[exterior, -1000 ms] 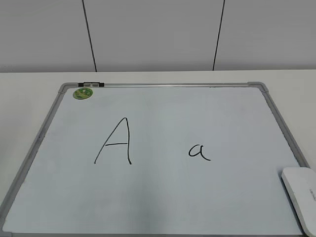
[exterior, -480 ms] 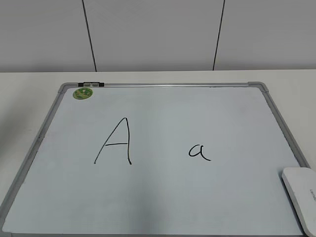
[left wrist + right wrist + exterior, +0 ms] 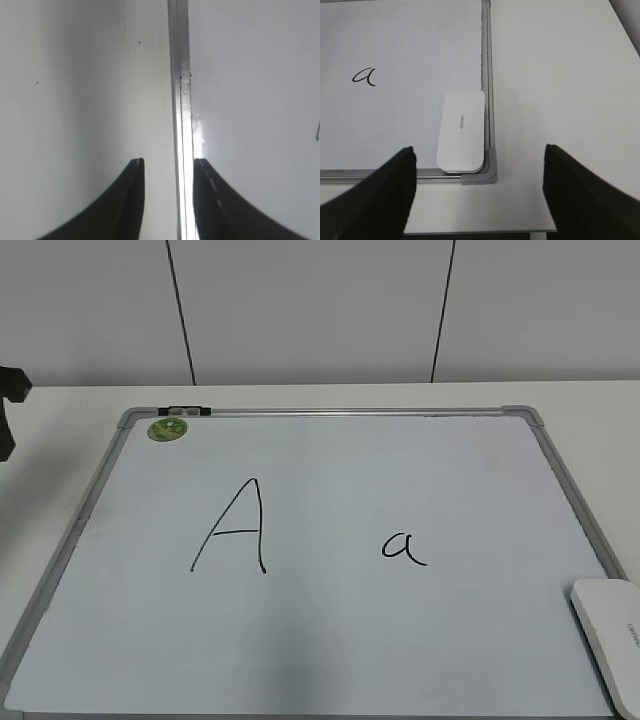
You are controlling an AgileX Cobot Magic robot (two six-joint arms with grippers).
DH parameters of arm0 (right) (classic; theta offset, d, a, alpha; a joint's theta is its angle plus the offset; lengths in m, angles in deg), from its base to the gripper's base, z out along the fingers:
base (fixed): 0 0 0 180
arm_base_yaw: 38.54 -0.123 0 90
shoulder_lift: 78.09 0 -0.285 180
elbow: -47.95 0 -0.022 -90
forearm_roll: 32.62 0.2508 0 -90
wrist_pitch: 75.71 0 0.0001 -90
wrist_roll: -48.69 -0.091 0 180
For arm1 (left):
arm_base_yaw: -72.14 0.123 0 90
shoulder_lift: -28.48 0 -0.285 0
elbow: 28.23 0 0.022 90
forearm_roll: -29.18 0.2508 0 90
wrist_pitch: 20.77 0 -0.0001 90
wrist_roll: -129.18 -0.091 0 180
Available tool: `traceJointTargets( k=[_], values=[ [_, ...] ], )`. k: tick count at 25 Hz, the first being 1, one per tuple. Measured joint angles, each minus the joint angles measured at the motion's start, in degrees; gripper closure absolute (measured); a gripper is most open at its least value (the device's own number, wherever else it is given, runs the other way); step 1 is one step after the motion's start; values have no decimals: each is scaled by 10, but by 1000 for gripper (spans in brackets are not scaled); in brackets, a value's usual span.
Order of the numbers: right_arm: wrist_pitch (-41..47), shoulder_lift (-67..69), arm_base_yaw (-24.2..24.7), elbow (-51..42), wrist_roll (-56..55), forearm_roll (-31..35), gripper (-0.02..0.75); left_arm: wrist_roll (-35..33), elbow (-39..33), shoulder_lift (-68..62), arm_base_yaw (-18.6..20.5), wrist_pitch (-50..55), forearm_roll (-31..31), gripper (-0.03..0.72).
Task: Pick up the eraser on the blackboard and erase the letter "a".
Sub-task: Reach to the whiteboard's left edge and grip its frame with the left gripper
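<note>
The blackboard (image 3: 330,640) lies flat on the white table and bears a capital "A" (image 3: 233,526) and the small letter "a" (image 3: 403,547). The white eraser (image 3: 610,640) lies on the board's near right corner. In the right wrist view the eraser (image 3: 462,131) rests against the grey frame, and the letter "a" (image 3: 364,77) is to its upper left. My right gripper (image 3: 479,165) is wide open and empty, above the table edge just short of the eraser. My left gripper (image 3: 168,161) is slightly open and empty, with the board's frame rail (image 3: 181,100) showing between its fingers.
A round green magnet (image 3: 168,429) sits at the board's far left corner, next to a black clip (image 3: 183,411) on the frame. A dark part of the left arm (image 3: 8,410) shows at the left edge. The table's front edge (image 3: 470,231) is close below the right gripper.
A dark part of the left arm has come into the exterior view at the left edge. The board, the letters and the eraser have not moved.
</note>
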Motion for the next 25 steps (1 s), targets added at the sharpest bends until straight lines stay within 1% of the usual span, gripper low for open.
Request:
traceJointTargets(
  k=[8,14,25],
  values=[
    [0,0,0,0,0,0,151,0,5,-76,0,-76,0,446],
    [0,0,0,0,0,0,151,0,7,-136,0,-82,-3,446],
    [0,0,0,0,0,0,151,1,51,-215,0,-84,-22,446]
  ],
)
